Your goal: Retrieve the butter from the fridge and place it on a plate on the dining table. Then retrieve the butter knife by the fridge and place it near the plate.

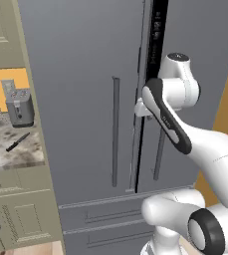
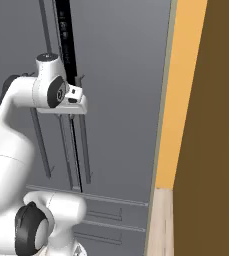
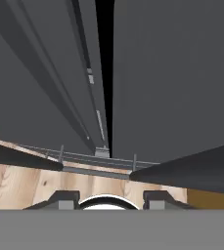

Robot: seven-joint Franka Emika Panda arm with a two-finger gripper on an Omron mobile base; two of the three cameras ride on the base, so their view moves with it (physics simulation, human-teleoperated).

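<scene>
Lying on the table (image 1: 16, 154) at far left, the knife (image 1: 17, 142) sits before a toaster (image 1: 20, 107). My hand (image 1: 141, 107) presses at the fridge (image 1: 80, 74) door gap; how far apart its fingers stand I cannot tell.

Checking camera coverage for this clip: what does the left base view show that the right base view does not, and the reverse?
Left base view alone: the wall counter beside the fridge, with the butter knife lying on its speckled top, a toaster behind it, and olive-beige cabinets below.

Right base view alone: the wooden floor at the foot of the orange wall strip and brown panel right of the fridge.

Both: the grey fridge, its doors parted by a dark gap, and the hand up at that gap among the bar handles.
</scene>
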